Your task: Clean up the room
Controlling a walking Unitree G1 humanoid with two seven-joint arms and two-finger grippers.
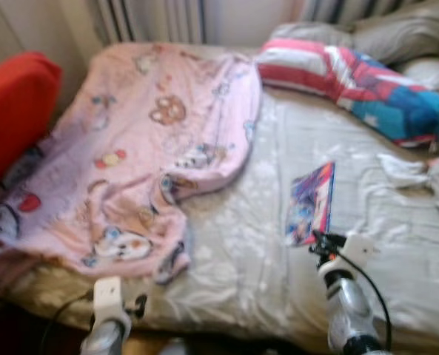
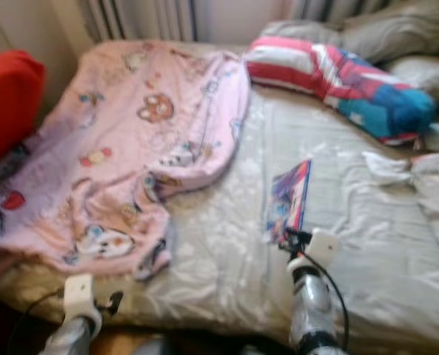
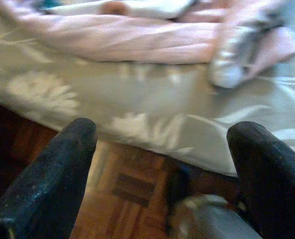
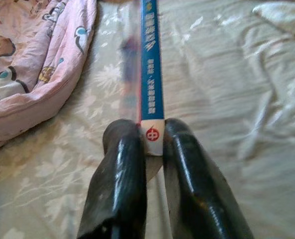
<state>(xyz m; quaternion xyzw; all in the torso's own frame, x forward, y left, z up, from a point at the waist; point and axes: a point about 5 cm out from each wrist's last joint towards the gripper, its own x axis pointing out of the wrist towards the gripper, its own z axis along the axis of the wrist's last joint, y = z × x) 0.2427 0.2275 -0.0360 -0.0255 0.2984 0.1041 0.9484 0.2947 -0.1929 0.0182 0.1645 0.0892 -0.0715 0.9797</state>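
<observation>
1. Right wrist view: the right end effector (image 4: 152, 142) has its two black fingers (image 4: 120, 169) closed narrow on the spine end of one thin book (image 4: 149, 64). The spine is blue with white writing too small to read, and its white foot carries a red round mark with a character in it.
2. In the head views the same book (image 1: 310, 203) is one colourful volume standing on edge above the middle of the bed (image 1: 249, 251), its near end in the right end effector (image 1: 321, 244).
3. The left end effector (image 3: 162, 144) hangs low by the near edge of the bed, its two fingers (image 3: 52, 174) spread wide with nothing between them; wooden parquet floor (image 3: 122, 199) shows under it.
4. One pink blanket (image 1: 138, 155) printed with cartoon animals lies rumpled over the left part of the bed, well apart from the book; its edge is also seen in the right wrist view beside the book.
5. One pillow (image 1: 352, 85) with red, white and blue stripes lies at the far right of the bed; two grey pillows (image 1: 397, 29) are behind it against the wall, though blur makes that count uncertain.
6. One crumpled white cloth (image 1: 404, 170) lies on the sheet right of the book.
7. One red cushioned seat (image 1: 12, 111) stands at the left of the bed.
8. The sheet is pale grey with a faint flower print.
</observation>
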